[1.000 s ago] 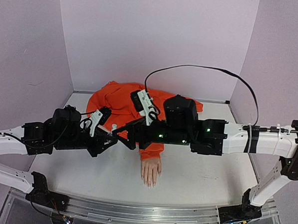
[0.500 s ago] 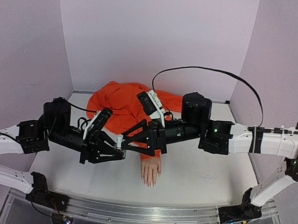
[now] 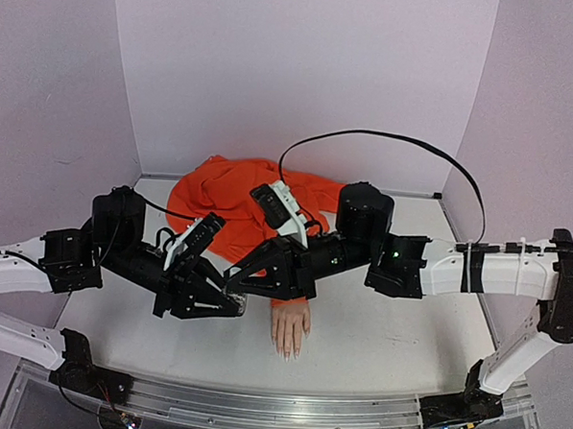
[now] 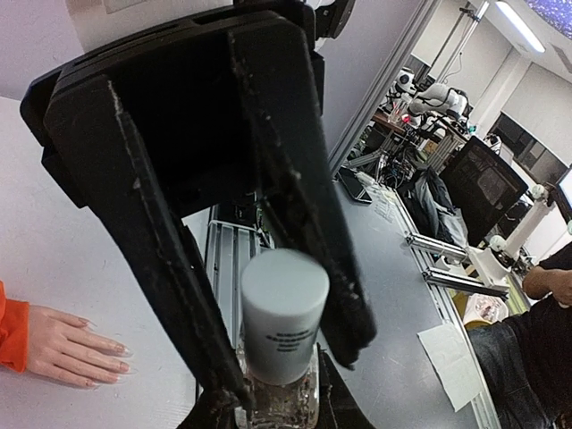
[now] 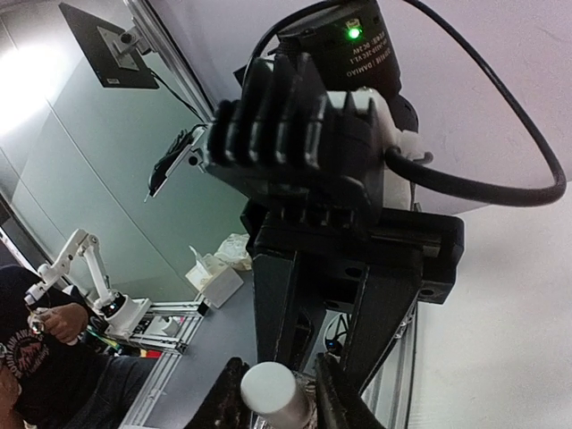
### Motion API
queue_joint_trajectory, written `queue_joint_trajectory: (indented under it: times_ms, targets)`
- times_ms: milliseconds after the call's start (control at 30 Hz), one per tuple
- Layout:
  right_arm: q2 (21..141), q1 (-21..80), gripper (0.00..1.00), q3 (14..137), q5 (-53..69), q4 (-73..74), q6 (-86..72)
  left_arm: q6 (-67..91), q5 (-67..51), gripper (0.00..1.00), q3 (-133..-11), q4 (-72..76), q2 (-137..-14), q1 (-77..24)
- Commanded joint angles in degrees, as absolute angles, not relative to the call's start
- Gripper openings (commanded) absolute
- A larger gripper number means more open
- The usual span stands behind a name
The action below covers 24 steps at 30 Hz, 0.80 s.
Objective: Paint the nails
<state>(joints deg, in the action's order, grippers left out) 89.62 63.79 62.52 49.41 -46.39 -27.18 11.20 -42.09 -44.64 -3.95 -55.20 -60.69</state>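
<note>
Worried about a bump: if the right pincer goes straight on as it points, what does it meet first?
Likely the white cap, sitting between the fingers of the right pincer; just behind it, the left pincer gripping the bottle.

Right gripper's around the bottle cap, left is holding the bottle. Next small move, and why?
Probably close the right gripper on the white cap. Its fingers straddle the cap with a gap showing on one side, while the left gripper clamps the glass bottle below. The cap is on, so the nails can't be painted until it's gripped and unscrewed.
</note>
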Motion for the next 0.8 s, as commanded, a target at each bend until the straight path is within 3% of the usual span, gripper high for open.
queue_joint_trajectory:
  times_ms: [0,100,200,300,400,500,567,600,767]
  targets:
    - [89.73,63.82,0.17,65.74,52.43,-51.99,-28.03,11.35,-43.35,0.0,-47.24,-0.24,-54.95,-60.64]
    - [89.89,63.82,0.0,65.45,52.1,-52.18,-28.13,11.08,-41.57,0.0,-46.82,-0.26,-54.72,-60.64]
    - [90.22,63.9,0.0,64.53,51.16,-52.08,-28.17,10.79,-36.13,0.0,-46.15,-0.26,-54.59,-60.64]
    - [90.09,64.24,0.0,63.76,45.87,-50.15,-27.35,10.38,-20.84,0.0,-45.33,-1.54,-53.63,-60.64]
    - [89.14,66.3,0.0,64.14,29.12,-42.27,-23.86,10.72,1.87,0.0,-45.74,-7.01,-53.73,-60.64]
    - [89.23,72.77,0.0,67.95,-6.46,-30.15,-23.01,13.8,23.8,0.0,-48.9,-16.52,-56.59,-60.64]
    - [91.45,77.88,0.0,73.13,-26.2,-21.38,-25.79,13.45,27.69,0.0,-51.52,-21.01,-58.97,-60.64]
    - [92.48,79.49,0.0,74.87,-30.19,-19.02,-26.88,13.31,28.02,0.0,-52.08,-21.99,-59.93,-60.68]
    - [93.33,80.77,0.0,76.18,-27.22,-22.02,-25.48,12.87,22.82,0.0,-51.58,-21.52,-60.62,-60.9]
